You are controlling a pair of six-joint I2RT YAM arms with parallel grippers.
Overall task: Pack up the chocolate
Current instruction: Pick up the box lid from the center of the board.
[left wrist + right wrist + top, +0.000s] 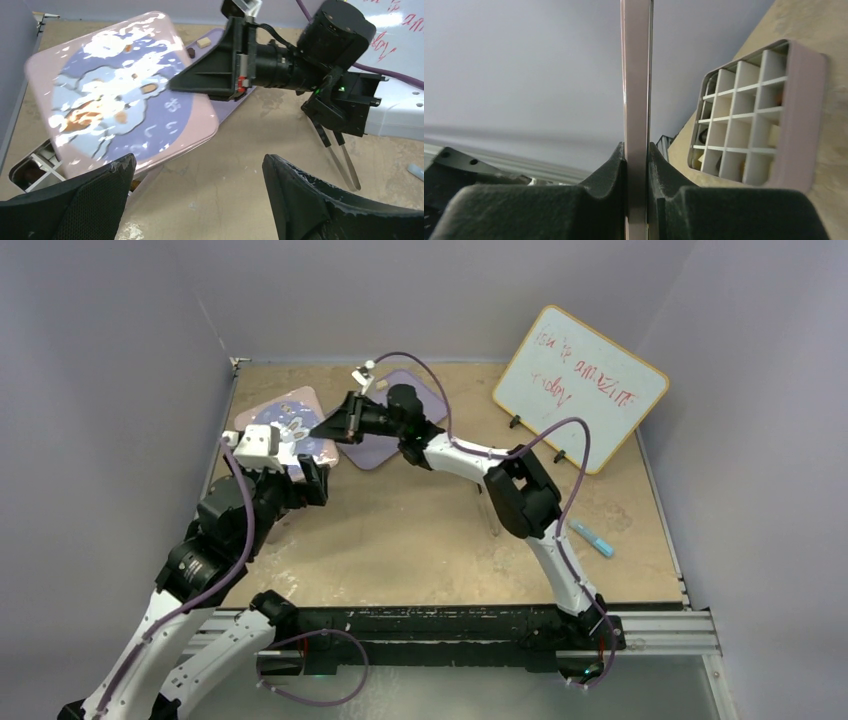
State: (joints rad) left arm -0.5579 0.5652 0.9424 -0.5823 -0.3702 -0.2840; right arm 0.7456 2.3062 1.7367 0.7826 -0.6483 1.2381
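Right gripper [637, 167]: both fingers pressed flat against the lid [120, 90], one on each face, clamped at its rim. Right wrist view shows the lid edge-on between the pads with no gap.

Left gripper [198, 160]: jaws spread wide, nothing between them, hanging just on the near side of the lid and touching nothing.

Lid: pinkish rounded rectangle, tilted, glossy lilac-and-white printed picture on top with heavy glare. White Japanese characters run down the printed face; the first looks like お, the others I cannot make out.

Box [796, 115]: pink walls, white divider grid, peeking out beneath the lid's near-left corner. Whether lid and box touch, cannot tell.

Chocolate [202, 43]: one cream lump and one dark lump lie on the lilac tray [235, 97] just beyond the lid's right edge. A few more lumps show in the box's compartments.

Whiteboard [580, 385]: well to the right of the lid, red handwriting, not legible.
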